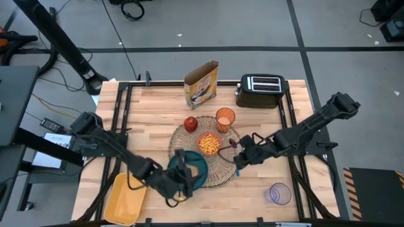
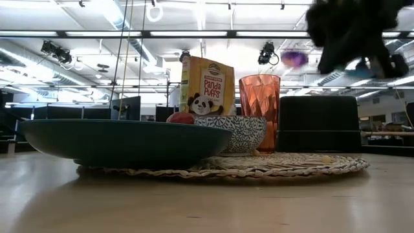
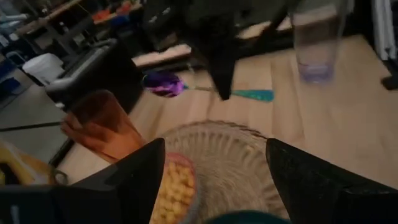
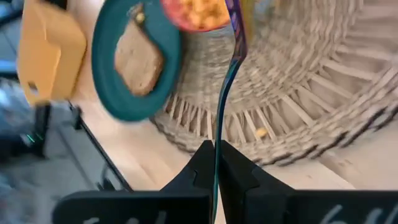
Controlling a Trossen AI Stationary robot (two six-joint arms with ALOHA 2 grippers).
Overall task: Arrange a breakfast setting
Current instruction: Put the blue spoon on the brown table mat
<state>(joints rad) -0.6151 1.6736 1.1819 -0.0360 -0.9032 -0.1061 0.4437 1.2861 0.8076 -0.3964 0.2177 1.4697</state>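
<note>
Above the placemat (image 4: 311, 93), spoon (image 4: 227, 74) bowl points toward the orange cup.

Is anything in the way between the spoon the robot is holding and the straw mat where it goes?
Nothing visible is. The right end effector, shut on the spoon, holds it in the air over the straw mat's edge, beside the bowl of cereal. The weave below looks bare apart from a stray cereal puff.
</note>
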